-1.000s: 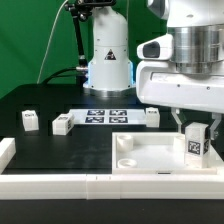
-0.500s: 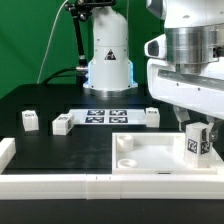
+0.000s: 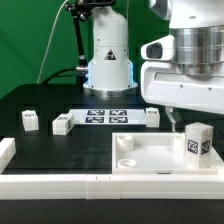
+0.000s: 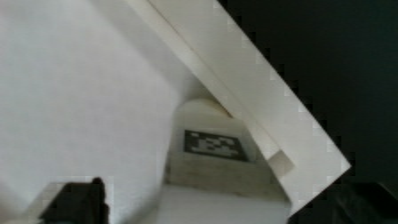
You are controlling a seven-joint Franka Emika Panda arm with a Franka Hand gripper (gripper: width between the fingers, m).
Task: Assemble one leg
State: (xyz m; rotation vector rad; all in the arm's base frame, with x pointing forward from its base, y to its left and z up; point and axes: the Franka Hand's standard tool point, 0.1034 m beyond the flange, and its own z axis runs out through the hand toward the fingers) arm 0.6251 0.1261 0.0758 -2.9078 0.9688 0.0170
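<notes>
Standing upright on the panel; leg, white, tagged.

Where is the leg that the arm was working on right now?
In the exterior view, the leg stands upright at the right corner of the large white panel, just below the gripper.

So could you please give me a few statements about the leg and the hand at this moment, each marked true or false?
1. The leg stands upright at a corner of the large white panel. True.
2. The hand is clamped on that leg. False: it hangs above and beside it, apart from it.
3. Three more small white blocks lie on the black table. True.
4. The marker board sits on top of the panel. False: it lies flat on the table behind the panel.
</notes>
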